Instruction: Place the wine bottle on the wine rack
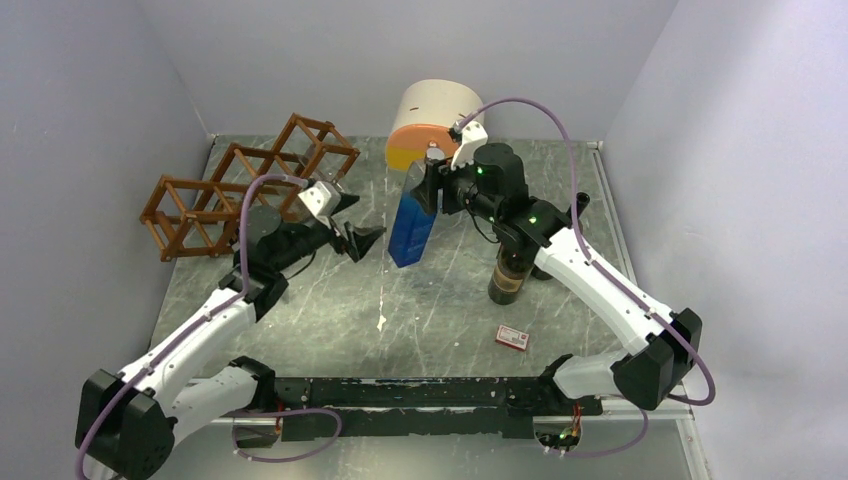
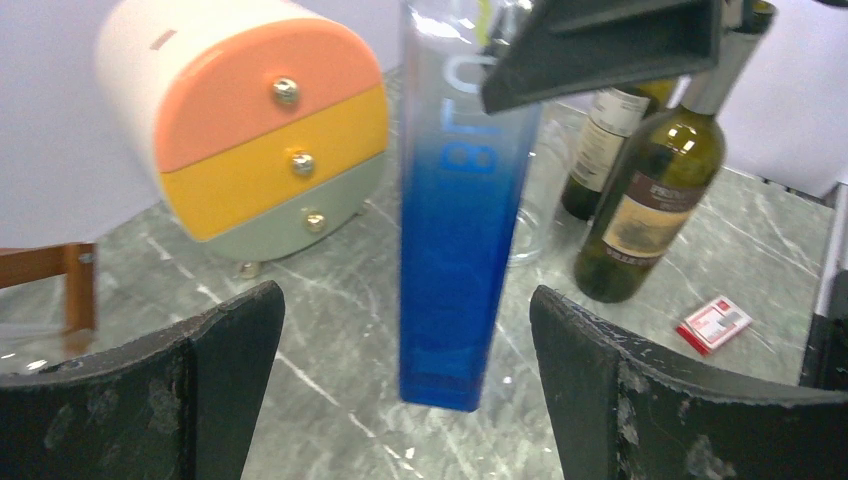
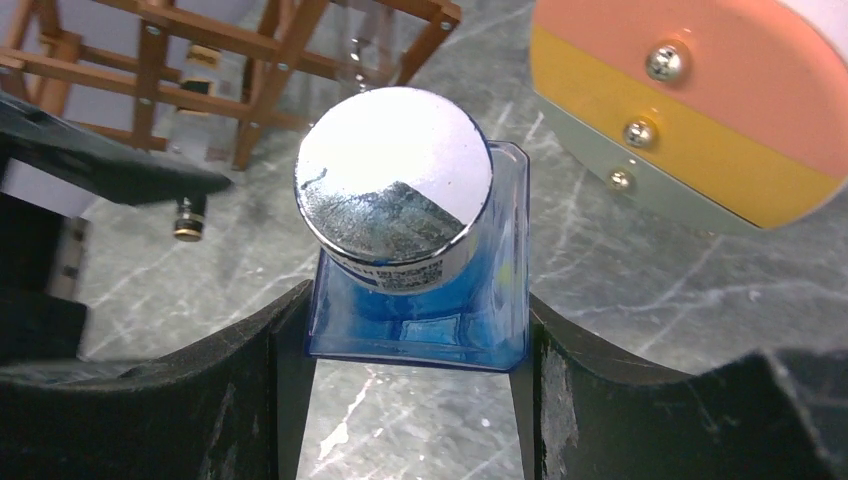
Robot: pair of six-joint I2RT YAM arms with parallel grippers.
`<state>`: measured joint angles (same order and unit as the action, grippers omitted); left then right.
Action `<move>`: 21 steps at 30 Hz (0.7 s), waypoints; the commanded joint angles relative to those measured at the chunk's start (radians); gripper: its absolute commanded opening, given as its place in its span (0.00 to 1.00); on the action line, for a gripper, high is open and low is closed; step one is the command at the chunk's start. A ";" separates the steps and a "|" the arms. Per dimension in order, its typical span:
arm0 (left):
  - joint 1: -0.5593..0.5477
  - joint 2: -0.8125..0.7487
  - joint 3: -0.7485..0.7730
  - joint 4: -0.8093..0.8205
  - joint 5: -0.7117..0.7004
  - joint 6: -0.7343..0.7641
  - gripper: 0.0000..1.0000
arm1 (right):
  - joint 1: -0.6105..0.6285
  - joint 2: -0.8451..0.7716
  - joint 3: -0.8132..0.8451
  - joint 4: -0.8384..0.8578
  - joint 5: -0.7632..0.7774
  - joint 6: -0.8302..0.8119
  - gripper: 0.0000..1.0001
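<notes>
Close to the arm bases a small red-and-white box (image 1: 512, 338) lies on the surface (image 1: 330, 310), out of the way. Just beyond it a dark green bottle (image 1: 508, 278) stands upright beside the right forearm; a sideways swing of that arm could knock it over.

Further in, the right fingers (image 3: 240, 400) are clamped on the shoulder of the blue wine bottle (image 1: 410, 230), just under its silver cap (image 3: 395, 175). It leans tilted over the middle of the surface, and I cannot tell whether its base touches down. Smooth glass held so high may slip or swing.

The left fingers (image 2: 210, 390) are spread wide, facing the bottle's lower body but apart from it. If a handover is meant, a release by the right before the left has closed would drop it.

Farthest back on the left, the wine rack (image 1: 250, 185) is a light frame of sticks; a bottle pushed in off-line could shove or tip it. The drawer cabinet (image 1: 430, 120) stands just behind the right wrist, leaving little room to back away.
</notes>
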<state>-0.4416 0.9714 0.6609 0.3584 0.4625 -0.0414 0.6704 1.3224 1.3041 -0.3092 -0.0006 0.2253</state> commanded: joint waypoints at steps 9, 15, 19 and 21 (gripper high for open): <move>-0.113 0.112 -0.014 0.100 -0.045 -0.011 0.97 | -0.001 -0.104 0.006 0.309 -0.148 0.167 0.17; -0.127 0.175 0.014 0.063 -0.019 -0.010 0.97 | -0.002 -0.097 0.007 0.313 -0.152 0.163 0.17; -0.132 0.188 0.015 0.069 -0.027 -0.014 0.97 | -0.001 -0.099 -0.011 0.343 -0.171 0.212 0.17; -0.133 0.195 0.013 0.087 -0.035 -0.028 0.97 | -0.002 -0.101 -0.022 0.357 -0.169 0.244 0.17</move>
<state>-0.5632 1.1587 0.6430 0.4107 0.4446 -0.0513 0.6693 1.2720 1.2732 -0.1711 -0.1329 0.3637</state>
